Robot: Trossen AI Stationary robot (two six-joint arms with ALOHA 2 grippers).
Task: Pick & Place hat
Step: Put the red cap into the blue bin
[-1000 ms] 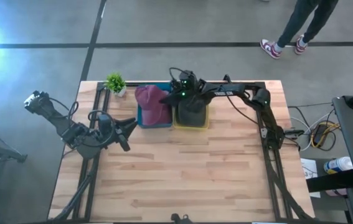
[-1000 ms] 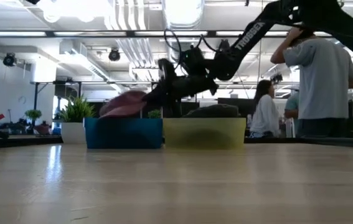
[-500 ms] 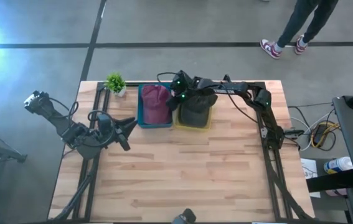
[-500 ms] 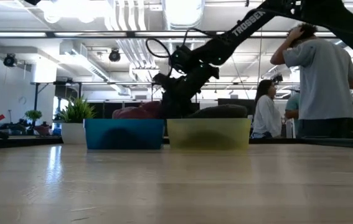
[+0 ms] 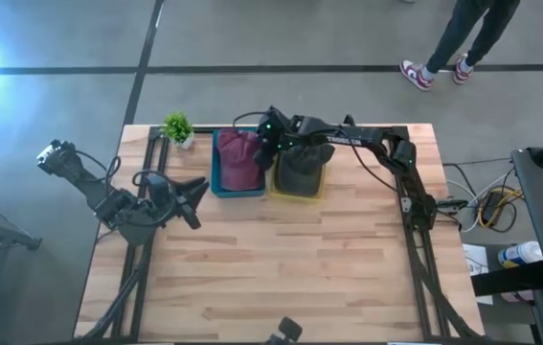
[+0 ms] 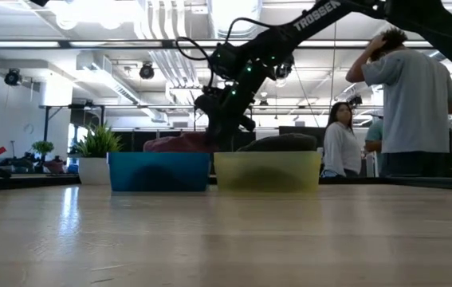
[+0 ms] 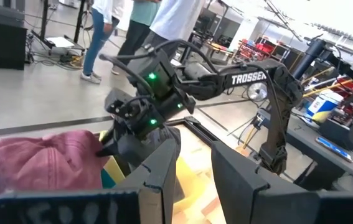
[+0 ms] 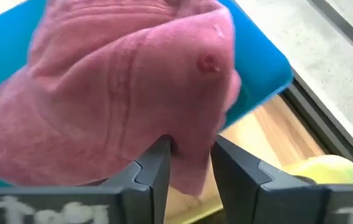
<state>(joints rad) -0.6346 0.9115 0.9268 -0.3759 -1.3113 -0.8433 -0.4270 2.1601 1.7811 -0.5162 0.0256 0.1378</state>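
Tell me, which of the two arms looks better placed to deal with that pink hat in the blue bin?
Probably the right. Its gripper sits at the pink hat in the blue bin, fingers astride the fabric. The left gripper waits at the table's left, off the bins, well away from the dark hat in the yellow bin.

1. A crumpled pink fabric cap [image 5: 238, 158] lay in the blue rectangular bin [image 5: 217, 163], its button top showing.
2. A dark cap [image 5: 300, 169] filled the adjacent yellow bin [image 5: 295, 195].

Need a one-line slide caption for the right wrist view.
Right gripper fingers straddling the edge of the pink hat lying in the blue bin.
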